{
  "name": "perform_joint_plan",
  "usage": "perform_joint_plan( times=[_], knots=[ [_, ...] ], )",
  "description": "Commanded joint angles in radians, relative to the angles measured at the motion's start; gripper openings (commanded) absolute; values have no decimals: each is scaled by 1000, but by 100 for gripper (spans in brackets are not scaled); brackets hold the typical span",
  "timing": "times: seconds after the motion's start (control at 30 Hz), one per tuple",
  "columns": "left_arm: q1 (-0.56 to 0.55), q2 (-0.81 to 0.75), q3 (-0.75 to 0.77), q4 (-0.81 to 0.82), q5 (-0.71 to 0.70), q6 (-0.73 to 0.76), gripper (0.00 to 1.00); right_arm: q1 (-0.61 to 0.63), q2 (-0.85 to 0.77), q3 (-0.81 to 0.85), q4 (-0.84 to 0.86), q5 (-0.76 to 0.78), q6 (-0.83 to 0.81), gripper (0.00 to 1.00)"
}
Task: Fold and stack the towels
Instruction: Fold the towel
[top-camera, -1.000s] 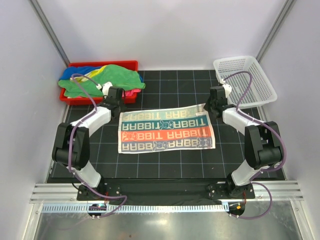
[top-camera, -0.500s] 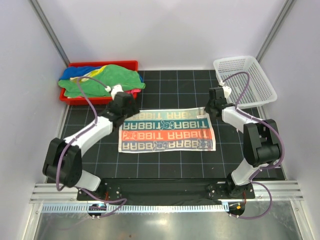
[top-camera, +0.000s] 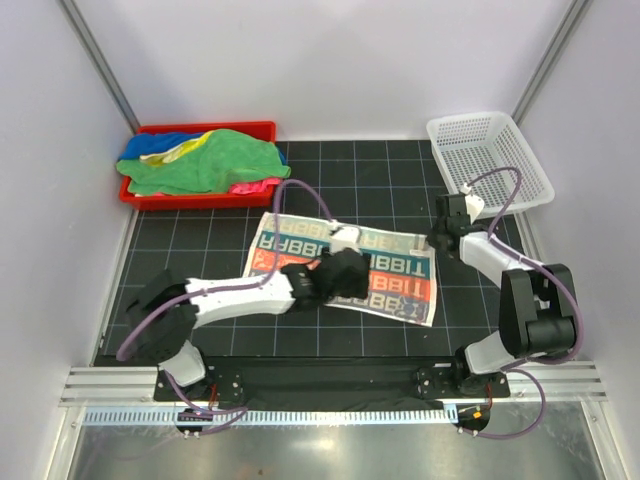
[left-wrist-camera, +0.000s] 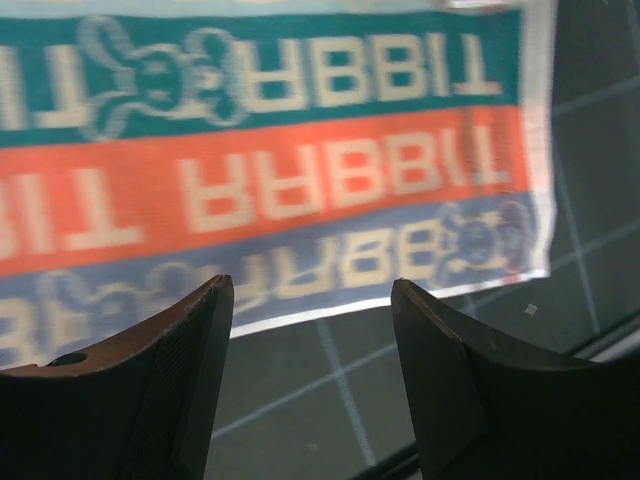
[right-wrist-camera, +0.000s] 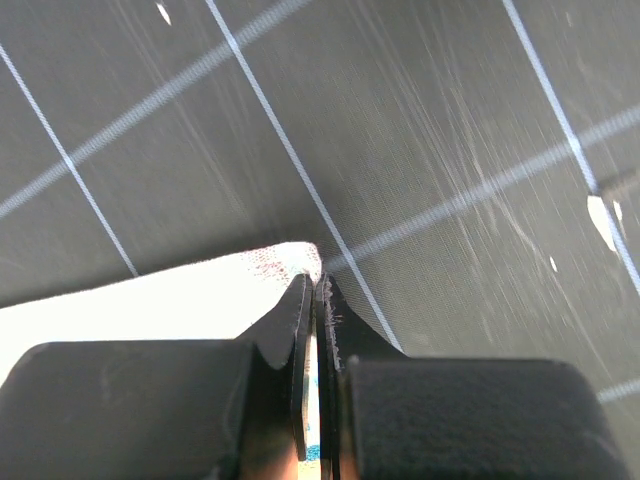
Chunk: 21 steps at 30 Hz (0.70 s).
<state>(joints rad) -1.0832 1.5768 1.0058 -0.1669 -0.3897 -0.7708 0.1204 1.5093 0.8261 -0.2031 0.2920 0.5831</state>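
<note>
A cream towel (top-camera: 395, 285) printed with teal, orange and blue letter bands lies flat and skewed on the black grid mat. My left gripper (top-camera: 340, 280) reaches across its middle, open and holding nothing. In the left wrist view the left gripper (left-wrist-camera: 311, 290) hangs over the printed towel near its front edge. My right gripper (top-camera: 437, 240) is shut on the towel's far right corner, pinched between the right gripper's (right-wrist-camera: 315, 285) jaws with the white cloth (right-wrist-camera: 190, 305) beside them. Several more towels, green (top-camera: 215, 160) on top, are heaped at the back left.
A red tray (top-camera: 205, 129) at the back left holds the heap. A white mesh basket (top-camera: 490, 160) stands at the back right. Bare black mat (top-camera: 330, 170) lies behind and in front of the printed towel.
My left gripper left the towel's far left corner, opened wider, and swung right over the towel's middle. The towel now lies skewed. My right gripper shifted slightly right, still holding its corner.
</note>
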Motion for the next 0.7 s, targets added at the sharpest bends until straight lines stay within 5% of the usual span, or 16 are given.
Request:
perform_joint_plan(
  times=[0.0, 0.33, 0.67],
  knots=[
    [-131, 107, 166, 46, -31, -15, 68, -1, -90, -56, 2, -5, 44, 1],
    [-299, 438, 443, 17, 31, -25, 63, -7, -216, -105, -58, -4, 27, 3],
    [-322, 555, 547, 12, 14, 42, 63, -15, -219, -110, -58, -17, 21, 3]
  ],
)
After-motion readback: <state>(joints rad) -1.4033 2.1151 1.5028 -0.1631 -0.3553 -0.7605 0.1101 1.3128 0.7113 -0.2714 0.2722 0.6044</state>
